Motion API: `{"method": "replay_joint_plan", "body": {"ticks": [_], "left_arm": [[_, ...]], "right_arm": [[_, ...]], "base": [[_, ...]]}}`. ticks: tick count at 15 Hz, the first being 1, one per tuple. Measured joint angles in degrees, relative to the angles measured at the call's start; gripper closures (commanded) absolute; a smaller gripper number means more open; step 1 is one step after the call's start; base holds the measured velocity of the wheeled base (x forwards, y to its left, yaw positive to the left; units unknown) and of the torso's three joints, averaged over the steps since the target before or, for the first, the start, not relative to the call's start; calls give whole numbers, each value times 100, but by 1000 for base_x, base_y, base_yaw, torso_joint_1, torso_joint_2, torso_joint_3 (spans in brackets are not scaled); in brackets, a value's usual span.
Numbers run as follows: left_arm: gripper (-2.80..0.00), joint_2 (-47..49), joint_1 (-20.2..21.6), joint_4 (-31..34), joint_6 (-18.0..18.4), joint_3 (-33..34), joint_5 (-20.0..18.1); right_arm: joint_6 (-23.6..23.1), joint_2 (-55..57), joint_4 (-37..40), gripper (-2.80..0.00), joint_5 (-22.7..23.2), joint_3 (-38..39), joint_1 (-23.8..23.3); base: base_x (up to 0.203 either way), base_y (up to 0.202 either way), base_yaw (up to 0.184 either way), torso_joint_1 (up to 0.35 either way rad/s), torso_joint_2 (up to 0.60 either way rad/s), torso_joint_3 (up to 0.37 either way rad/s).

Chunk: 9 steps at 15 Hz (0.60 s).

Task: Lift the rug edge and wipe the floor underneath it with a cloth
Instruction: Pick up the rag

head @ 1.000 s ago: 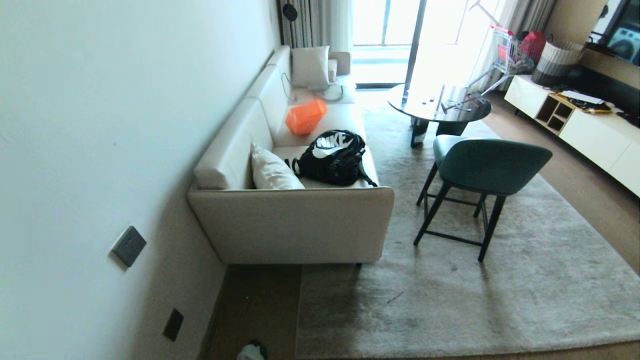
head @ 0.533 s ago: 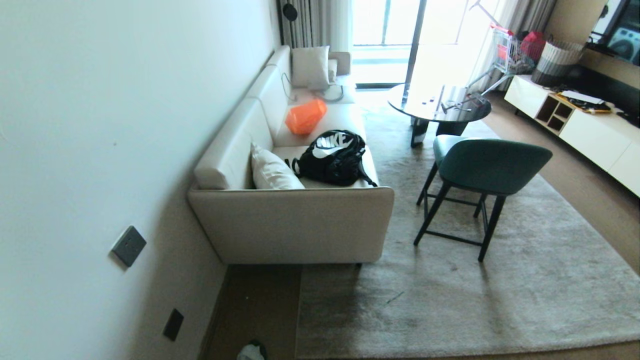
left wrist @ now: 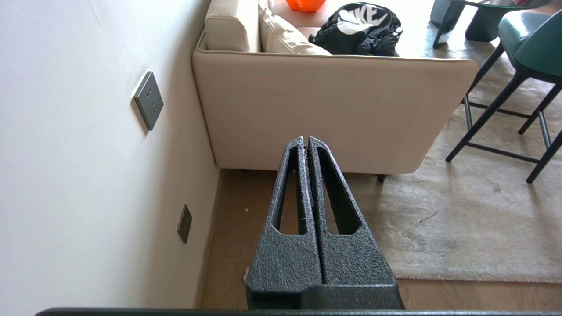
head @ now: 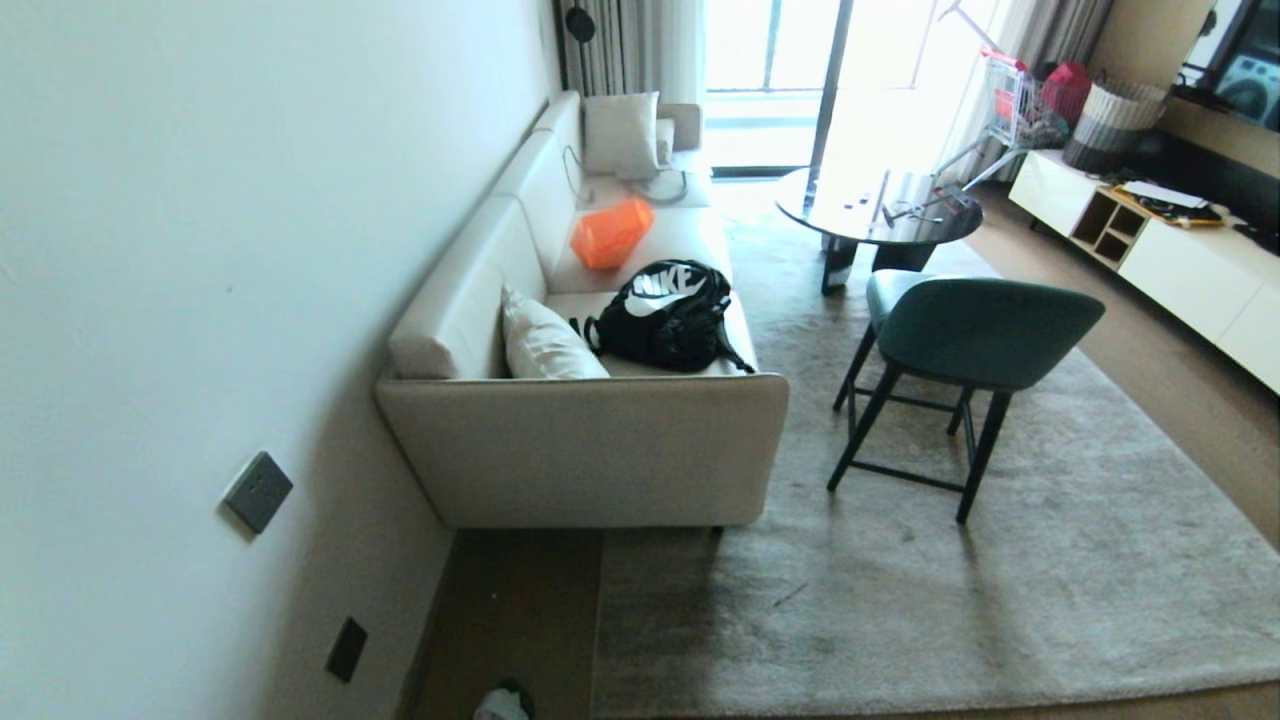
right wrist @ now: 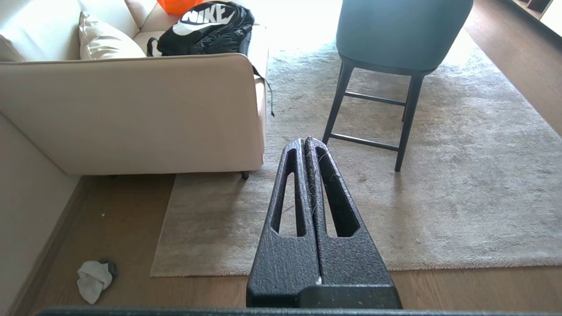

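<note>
While both hands, L point(left wrist: 306, 139) & R point(right wrist: 306, 141), hang clenched, cloth point(right wrist: 93, 278) lies on floor point(right wrist: 123, 219) near rug edge point(right wrist: 163, 228).

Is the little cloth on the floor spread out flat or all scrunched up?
Scrunched up. The cloth lies in a crumpled lump on the floor near the wall, apart from the rug edge, with folds showing.

one rug point(head: 900, 600); one cloth point(right wrist: 93, 280); one sofa point(head: 580, 440); three pillows point(head: 545, 345); one backpack point(head: 665, 315); one chair point(head: 960, 340)
</note>
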Motion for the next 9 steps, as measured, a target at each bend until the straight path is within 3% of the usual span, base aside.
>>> {"method": "replay_joint_plan", "body": {"ticks": [9], "left_arm": [[0, 0, 0, 1, -2, 0, 1]], "right_arm": [[0, 0, 0, 0, -1, 0, 0]], "base": [[0, 0, 0, 0, 0, 0]]}}
